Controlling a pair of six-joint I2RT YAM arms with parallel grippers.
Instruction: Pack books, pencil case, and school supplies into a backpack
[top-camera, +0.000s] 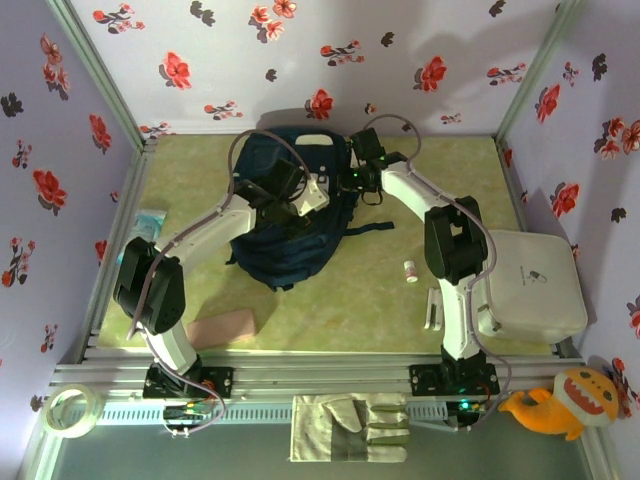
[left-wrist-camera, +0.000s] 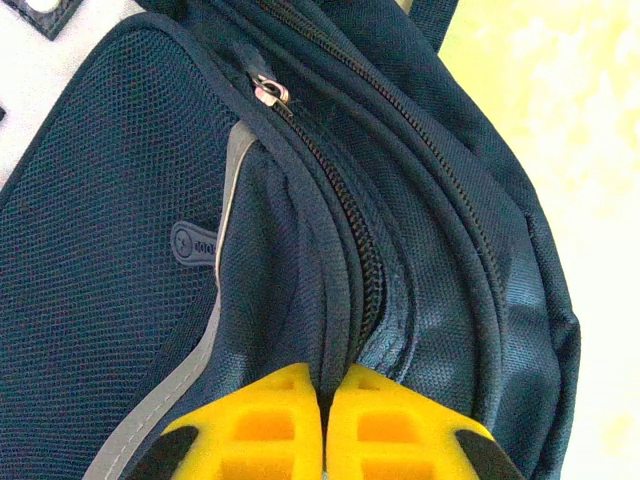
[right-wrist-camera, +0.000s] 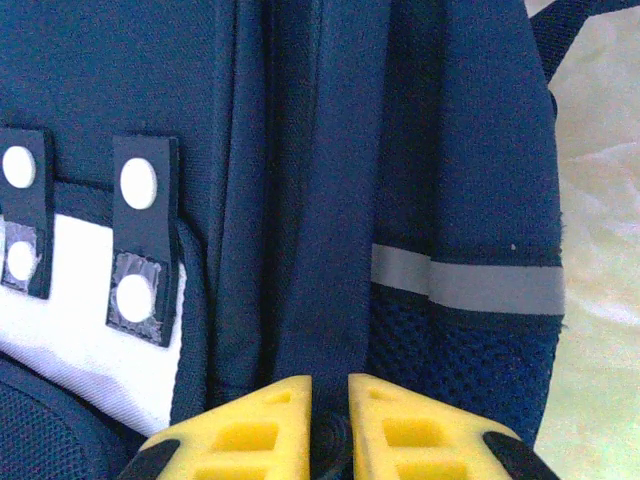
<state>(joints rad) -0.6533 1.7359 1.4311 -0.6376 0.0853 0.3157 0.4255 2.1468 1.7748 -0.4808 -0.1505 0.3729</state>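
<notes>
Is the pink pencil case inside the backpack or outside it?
Outside: the pencil case lies on the table, near its front left edge, apart from the backpack.

White box (top-camera: 530, 285) right, pale blue packet (top-camera: 150, 222) left, orange plush toy (top-camera: 565, 400), work gloves (top-camera: 350, 427), tape roll (top-camera: 72, 410) in front.

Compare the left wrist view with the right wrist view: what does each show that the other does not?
Left wrist view: the zipper slider and a small rubber tab. Right wrist view: a straight grey band above mesh. Both: the navy backpack, its white patch with snap tabs, cropped in the left view, and a fabric fold, pinched only in the left view.
</notes>
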